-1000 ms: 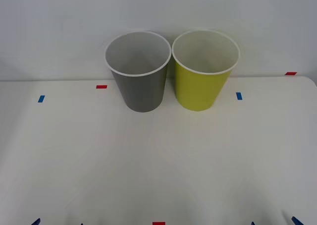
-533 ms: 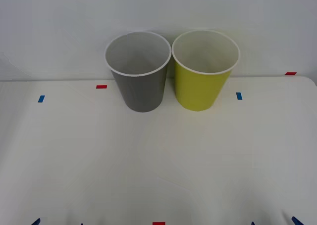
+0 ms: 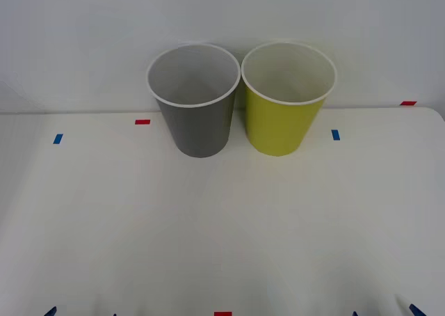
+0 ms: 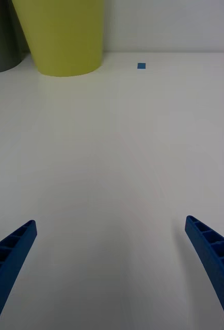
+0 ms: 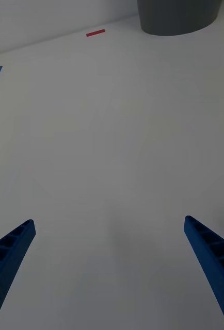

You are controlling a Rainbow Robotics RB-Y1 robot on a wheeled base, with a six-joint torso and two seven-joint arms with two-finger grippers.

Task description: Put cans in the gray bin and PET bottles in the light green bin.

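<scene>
Two bins stand at the far side of the white table (image 3: 222, 225), upright and just beside each other: the gray bin (image 3: 197, 114) on the left, the light green bin (image 3: 284, 114) on the right, their white rims close together, and whether they touch is hard to tell. Both show pale insides, and the parts of those insides that can be seen hold nothing. Behind them rises a plain pale wall (image 3: 83, 37).

The tabletop is smooth and bare white, dotted with small tape marks: a red mark (image 3: 142, 122) left of the gray bin, a blue mark (image 3: 58, 138) farther left, another blue mark (image 3: 336, 134) right of the green bin, a red one (image 3: 408, 103) at the far right edge, and a red one (image 3: 222, 314) at the near edge in the middle.

The left gripper (image 5: 109, 232) hangs low over open table at the near left, blue ribbed fingers (image 5: 9, 252) spread wide with nothing between them, the gray bin's base ahead. The right gripper (image 4: 111, 232) hangs at the near right, fingers (image 4: 212, 252) likewise spread wide and holding nothing, the green bin's base ahead of it and well apart
</scene>
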